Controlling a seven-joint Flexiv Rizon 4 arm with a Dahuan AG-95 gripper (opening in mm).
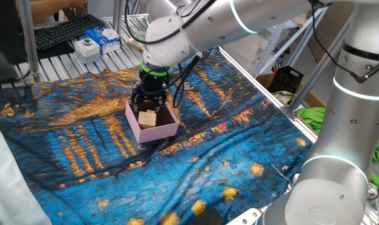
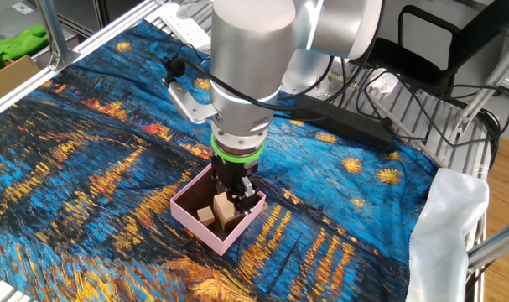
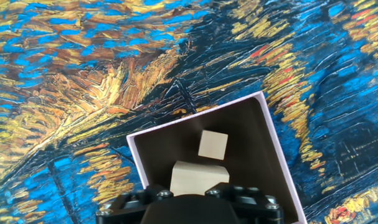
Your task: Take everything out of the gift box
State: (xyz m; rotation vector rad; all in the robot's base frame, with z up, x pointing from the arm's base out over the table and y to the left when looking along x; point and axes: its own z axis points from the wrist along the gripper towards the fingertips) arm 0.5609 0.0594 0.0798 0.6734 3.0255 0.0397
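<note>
The pink gift box (image 1: 153,133) with a dark brown inside sits on the painted cloth; it also shows in the other fixed view (image 2: 189,216) and the hand view (image 3: 268,134). Inside lie the larger tan block (image 3: 199,174) and the small cube (image 3: 212,145). Both also show in the other fixed view, the larger block (image 2: 226,210) and the cube (image 2: 206,216). My gripper (image 1: 149,106) reaches down into the box right above the larger block and looks open. In the other fixed view the gripper (image 2: 236,193) hangs over the box's far side. The fingertips are hidden in the hand view.
A blue-and-white carton (image 1: 110,39) and a keyboard (image 1: 64,31) lie at the back left, off the cloth. Cables and a power strip (image 2: 355,126) lie behind the arm. A green cloth (image 1: 314,115) lies beside the table's right edge.
</note>
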